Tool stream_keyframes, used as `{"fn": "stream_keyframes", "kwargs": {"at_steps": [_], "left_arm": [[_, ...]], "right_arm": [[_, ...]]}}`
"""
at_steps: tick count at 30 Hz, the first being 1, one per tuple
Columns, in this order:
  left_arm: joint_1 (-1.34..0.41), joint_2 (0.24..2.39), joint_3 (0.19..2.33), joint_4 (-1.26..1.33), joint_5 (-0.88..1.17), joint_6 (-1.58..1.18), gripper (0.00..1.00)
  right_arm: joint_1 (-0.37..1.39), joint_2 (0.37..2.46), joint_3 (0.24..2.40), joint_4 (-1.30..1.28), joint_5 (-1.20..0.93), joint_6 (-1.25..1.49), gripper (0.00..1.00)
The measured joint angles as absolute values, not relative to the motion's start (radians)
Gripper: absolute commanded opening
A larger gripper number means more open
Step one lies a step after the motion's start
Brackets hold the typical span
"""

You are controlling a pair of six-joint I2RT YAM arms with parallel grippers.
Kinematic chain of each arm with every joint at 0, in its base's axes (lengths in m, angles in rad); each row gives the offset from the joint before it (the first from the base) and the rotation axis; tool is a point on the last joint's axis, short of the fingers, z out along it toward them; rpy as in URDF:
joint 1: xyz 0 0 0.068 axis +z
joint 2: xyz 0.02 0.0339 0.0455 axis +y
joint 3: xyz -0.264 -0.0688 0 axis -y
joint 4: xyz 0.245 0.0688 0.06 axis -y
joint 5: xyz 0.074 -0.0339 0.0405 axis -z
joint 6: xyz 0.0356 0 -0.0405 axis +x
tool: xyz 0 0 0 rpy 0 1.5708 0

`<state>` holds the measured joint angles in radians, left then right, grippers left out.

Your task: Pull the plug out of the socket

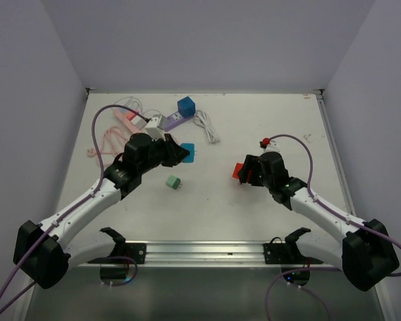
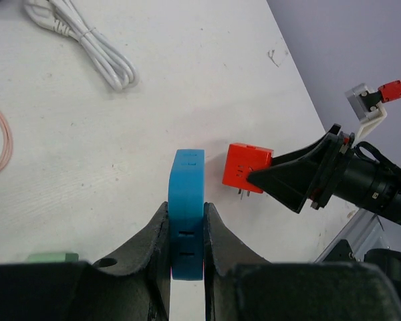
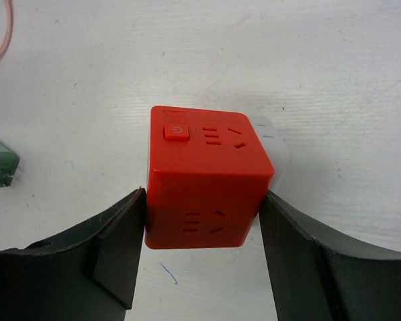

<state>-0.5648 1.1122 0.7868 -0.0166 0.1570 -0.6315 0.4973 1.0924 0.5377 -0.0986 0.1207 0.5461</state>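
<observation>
**A:** What have the left fingers (image 2: 157, 244) got?

**B:** They are pressed narrow on a blue adaptor (image 2: 187, 194), one black finger on each flat face. The left gripper (image 2: 186, 231) holds it edge-on in the lower middle of the left wrist view. The slots on its narrow edge face the camera, and its upper half sticks out past the fingertips.

**A:** And the right side?

**B:** The right gripper (image 3: 204, 224) stands about half spread. Its fingers (image 3: 113, 251) clamp a red socket cube (image 3: 207, 170) by its left and right faces, at the centre of the right wrist view. The top face carries a button and socket holes, and the near face has holes too. A pale white shape (image 3: 275, 144) shows behind the cube's right edge; I cannot tell what it is.

**A:** Are the two pieces touching?

**B:** No. In the overhead view the adaptor sits left of centre and the cube right of centre, apart, with bare table (image 1: 254, 214) between them. From the left wrist the cube lies to the right of the adaptor, with two small pins at its lower edge. I cannot tell whether the cube rests on the table.

**A:** What lies around them?

**B:** In the overhead view a green plug (image 1: 174, 182) lies on the table below the adaptor. Further up are a coiled white cable (image 1: 207, 127), a blue cube (image 1: 186, 107) and a purple-and-white power strip (image 1: 168, 122). A pink cable (image 1: 110, 140) is at upper left.
</observation>
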Motion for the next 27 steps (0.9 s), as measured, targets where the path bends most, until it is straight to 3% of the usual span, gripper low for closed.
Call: {"fn": "stream_keyframes", "kwargs": {"at_steps": [7, 13, 16, 22, 25, 27], "left_arm": [[-0.556, 1.109, 0.722, -0.031, 0.156, -0.626, 0.00], [-0.550, 1.338, 0.689, 0.038, 0.210, -0.640, 0.00], [-0.550, 1.433, 0.692, 0.078, 0.233, -0.646, 0.06], [-0.549, 1.576, 0.743, 0.142, 0.261, -0.654, 0.25], [-0.548, 1.599, 0.744, 0.161, 0.269, -0.665, 0.41], [-0.546, 1.600, 0.737, 0.175, 0.274, -0.674, 0.58]], "right_arm": [[0.496, 1.063, 0.540, -0.121, 0.117, 0.492, 0.00], [0.496, 1.057, 0.615, -0.179, 0.061, 0.397, 0.00], [0.497, 1.048, 0.643, -0.199, 0.035, 0.357, 0.00], [0.497, 1.039, 0.661, -0.251, -0.015, 0.303, 0.00], [0.500, 1.040, 0.667, -0.287, -0.023, 0.283, 0.00], [0.504, 1.042, 0.669, -0.301, -0.027, 0.270, 0.00]]}}
